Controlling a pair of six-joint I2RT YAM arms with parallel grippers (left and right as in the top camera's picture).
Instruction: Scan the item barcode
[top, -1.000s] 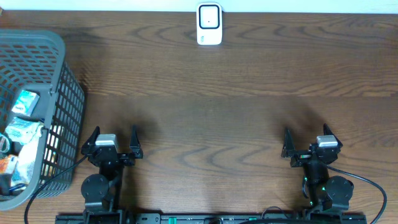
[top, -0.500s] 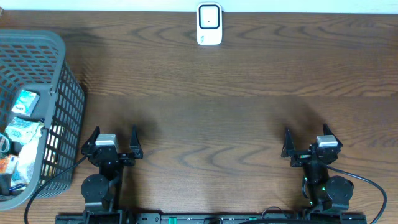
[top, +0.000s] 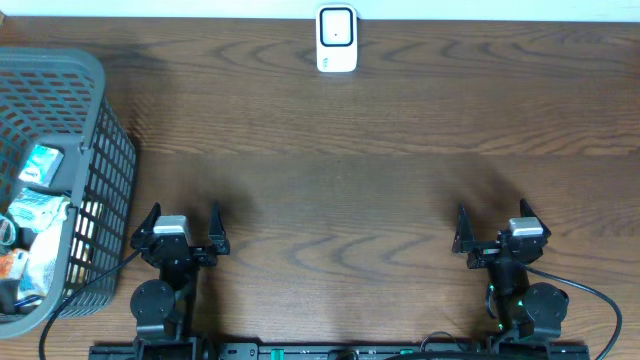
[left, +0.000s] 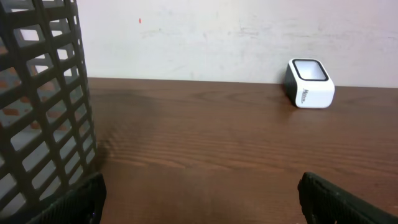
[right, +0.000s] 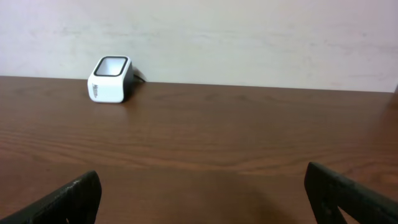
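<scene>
A white barcode scanner (top: 337, 39) with a dark window stands at the table's far edge, centre; it also shows in the left wrist view, scanner (left: 308, 83), and the right wrist view, scanner (right: 111, 79). Several packaged items (top: 33, 215) lie inside the grey mesh basket (top: 100, 160) at the left. My left gripper (top: 183, 228) is open near the front edge, just right of the basket, nothing between its fingers. My right gripper (top: 492, 228) is open at the front right, also empty. Both sit well short of the scanner.
The basket's mesh wall (left: 43, 99) rises close on the left of the left gripper. A pale wall (right: 249, 37) runs behind the table's far edge. Bare wood (top: 340, 200) lies between the grippers and the scanner.
</scene>
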